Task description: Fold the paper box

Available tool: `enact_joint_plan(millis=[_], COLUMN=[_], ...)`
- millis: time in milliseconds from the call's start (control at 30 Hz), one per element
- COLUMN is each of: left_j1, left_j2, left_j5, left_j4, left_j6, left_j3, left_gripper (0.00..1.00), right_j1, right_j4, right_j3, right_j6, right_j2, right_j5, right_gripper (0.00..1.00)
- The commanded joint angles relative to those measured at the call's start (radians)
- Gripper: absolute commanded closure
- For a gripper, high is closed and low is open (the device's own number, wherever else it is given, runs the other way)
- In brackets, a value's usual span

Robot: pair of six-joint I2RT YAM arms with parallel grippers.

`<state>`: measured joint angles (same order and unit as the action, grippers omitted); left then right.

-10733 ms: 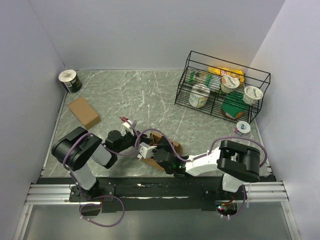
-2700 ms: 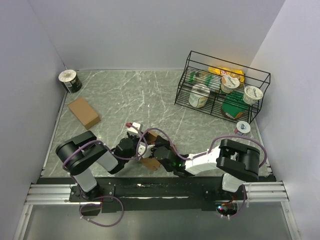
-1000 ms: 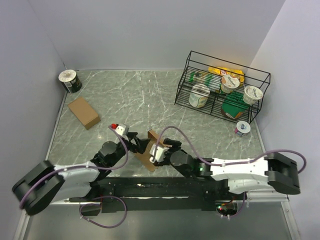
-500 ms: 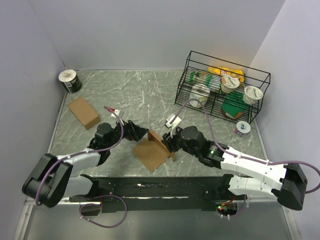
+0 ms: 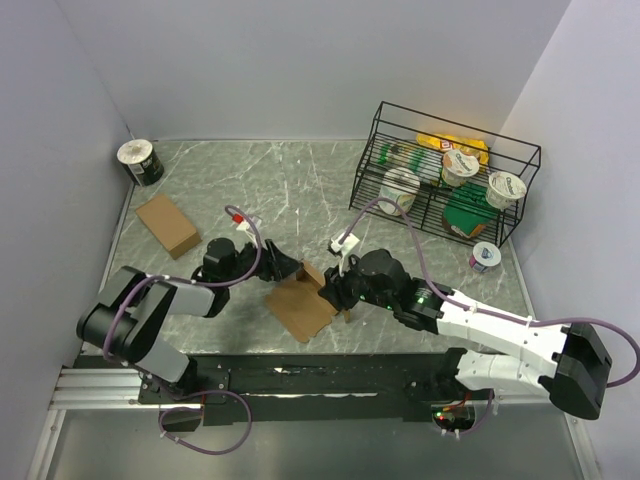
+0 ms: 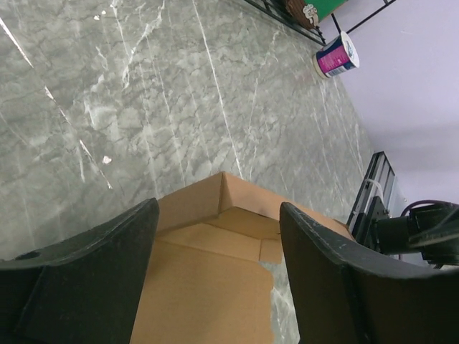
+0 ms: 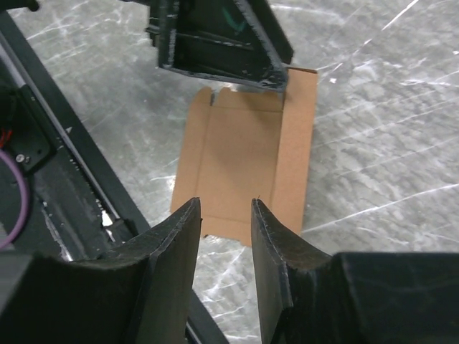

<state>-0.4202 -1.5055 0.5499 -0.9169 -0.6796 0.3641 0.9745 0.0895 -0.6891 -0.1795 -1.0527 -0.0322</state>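
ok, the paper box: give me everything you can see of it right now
The paper box is a plain brown cardboard sheet, not yet formed. It lies mostly flat on the grey marbled table near the front edge, showing crease lines, small notches and a long side strip. One far flap stands folded up at a corner. The left claw hangs open over its far edge, the right claw at its right side; contact is unclear.

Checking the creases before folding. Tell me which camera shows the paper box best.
Right wrist: the paper box lies nearly whole in view, flaps and notches plain. Top external shows it small and partly covered. Left wrist catches only part of it.
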Motion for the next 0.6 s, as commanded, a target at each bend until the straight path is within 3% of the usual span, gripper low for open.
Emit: enact_joint_plan(millis=[0, 567], left_j1=[0.006, 0.008], left_j2=[-0.048, -0.144], left_j5=[0.033, 0.045], left_j4=[-0.128, -0.192], left_j6=[-0.04, -0.061], left_j3=[0.045, 0.047], left_gripper=[0.28, 0.43], right_j1=[-0.007, -0.008], right_j4=[-0.039, -0.036], right_j3=[-0.012, -0.003], right_j6=[-0.028, -0.029], right_j2=[-0.013, -0.032], right_j5=[-0.028, -0.018], right_gripper=[0.59, 0.62])
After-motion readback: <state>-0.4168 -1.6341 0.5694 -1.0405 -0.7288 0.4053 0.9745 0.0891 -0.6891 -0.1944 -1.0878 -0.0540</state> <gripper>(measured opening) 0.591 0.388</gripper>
